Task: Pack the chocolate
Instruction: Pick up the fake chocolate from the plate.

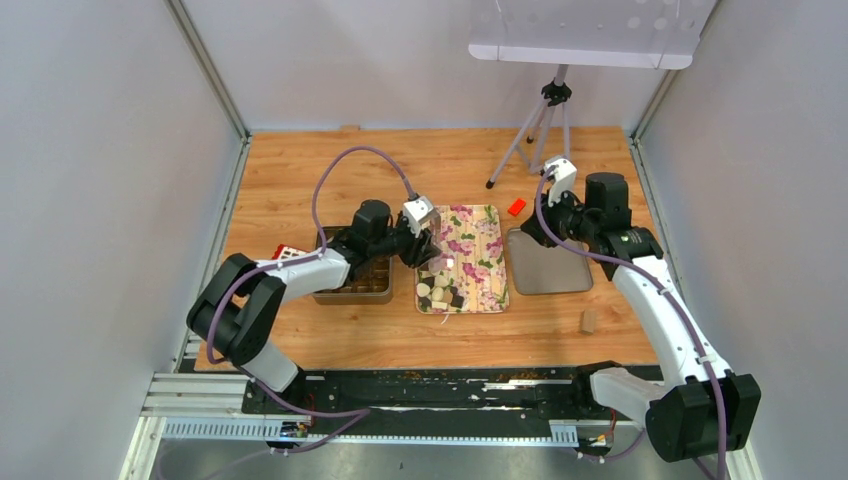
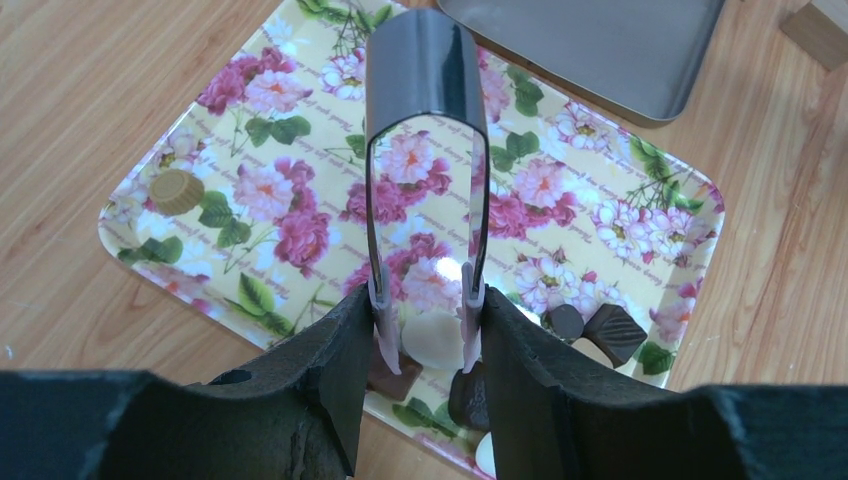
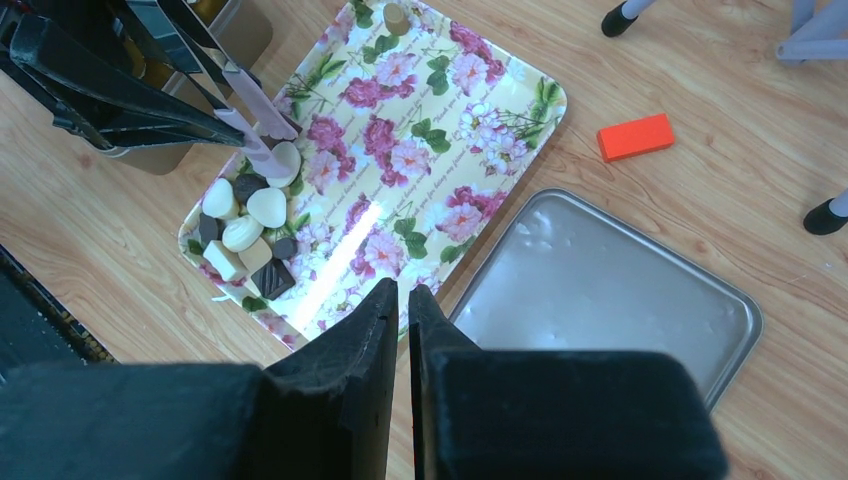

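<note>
Left tool (image 2: 428, 310) sets tongs (image 2: 425, 90) over a white piece (image 2: 432, 345) to pick it.

The chocolate (image 3: 245, 225) is heaped in the near left corner of the tray (image 2: 600, 200), with one tan piece (image 2: 178, 190) apart by the far edge. The left tool clasps the tongs by their arms, and their pink tips stand apart on either side of the white piece, not visibly pinching it. The right tool (image 3: 402, 300) hangs just past the tray's right edge, toward the far end, its jaws almost together and empty. The step looks like picking. Next likely needs a squeeze on the tongs, a straight lift, then a carry to the box (image 1: 370, 288) at the tray's left edge.
</note>
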### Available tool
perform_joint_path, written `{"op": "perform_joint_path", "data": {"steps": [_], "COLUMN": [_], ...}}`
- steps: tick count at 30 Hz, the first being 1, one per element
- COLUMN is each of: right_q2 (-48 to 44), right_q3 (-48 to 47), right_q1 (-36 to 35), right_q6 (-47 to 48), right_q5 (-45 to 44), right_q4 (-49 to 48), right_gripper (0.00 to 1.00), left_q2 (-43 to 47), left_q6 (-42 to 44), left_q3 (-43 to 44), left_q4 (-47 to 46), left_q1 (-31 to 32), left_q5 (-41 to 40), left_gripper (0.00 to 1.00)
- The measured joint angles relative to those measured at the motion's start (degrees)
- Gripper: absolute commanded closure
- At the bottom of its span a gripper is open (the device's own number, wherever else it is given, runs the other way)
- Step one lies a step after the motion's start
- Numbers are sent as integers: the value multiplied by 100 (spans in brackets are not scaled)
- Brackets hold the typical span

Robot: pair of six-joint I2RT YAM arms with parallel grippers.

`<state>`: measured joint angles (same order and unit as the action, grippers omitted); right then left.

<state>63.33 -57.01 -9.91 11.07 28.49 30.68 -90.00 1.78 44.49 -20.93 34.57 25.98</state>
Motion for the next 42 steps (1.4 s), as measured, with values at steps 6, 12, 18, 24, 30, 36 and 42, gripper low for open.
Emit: {"op": "perform_joint_path", "data": {"steps": [6,12,18,24,30,36,42], "right_q2": [0,0,0,0,0,0,0], "right_q3": [2,2,33,101,129,162,190], "right_q1": [39,66,85,111,111,122,149], "right_q6": [2,2,0,0,0,2,2], "right_q5": [70,118,166,179,205,208,210], "right_q4": [0,-2,-9,-4,-4,-7,-11], "right_gripper": [89,89,89,89,89,89,89], "left_q2": [-177,-348,-363,-367,-341,164,1014], "left_q6": [-17,-2,52,-70,-374,-605,-520], "left_q3": [133,170,177,260,599,782,734], "left_q4": [-57,-70,-7,55,70,278,625], "left_q1": [35,52,59,59,52,-127,-654], "left_q5": [76,44,33,94,166,216,90], "left_gripper": [49,49,66,85,88,88,87]}}
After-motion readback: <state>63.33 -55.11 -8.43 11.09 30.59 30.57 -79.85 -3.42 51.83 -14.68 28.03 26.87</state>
